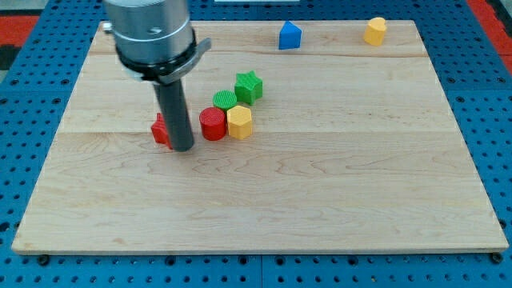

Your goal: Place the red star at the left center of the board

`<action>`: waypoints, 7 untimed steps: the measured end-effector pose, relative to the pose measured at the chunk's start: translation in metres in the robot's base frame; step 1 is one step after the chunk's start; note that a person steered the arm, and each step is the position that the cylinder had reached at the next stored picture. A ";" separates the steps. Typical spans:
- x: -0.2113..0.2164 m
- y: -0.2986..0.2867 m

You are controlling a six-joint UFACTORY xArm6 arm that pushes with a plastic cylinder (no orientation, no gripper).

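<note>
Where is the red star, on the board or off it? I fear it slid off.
On. The red star rests on the board, left of centre, partly hidden behind my tip.

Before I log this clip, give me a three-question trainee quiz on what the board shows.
1. True or false: my tip is on the view's right side of the red star.
2. Which block touches the red cylinder on the view's right? A) blue block B) yellow hexagon C) green star
3. Fill in: the green cylinder sits just above the ___ cylinder.

Key: 1 true; 2 B; 3 red.
</note>
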State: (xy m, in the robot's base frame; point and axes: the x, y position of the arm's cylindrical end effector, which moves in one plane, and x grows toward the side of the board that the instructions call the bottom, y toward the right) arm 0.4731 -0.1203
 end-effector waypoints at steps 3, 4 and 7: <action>-0.070 -0.010; -0.096 -0.014; -0.118 -0.042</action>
State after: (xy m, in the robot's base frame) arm 0.3548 -0.1619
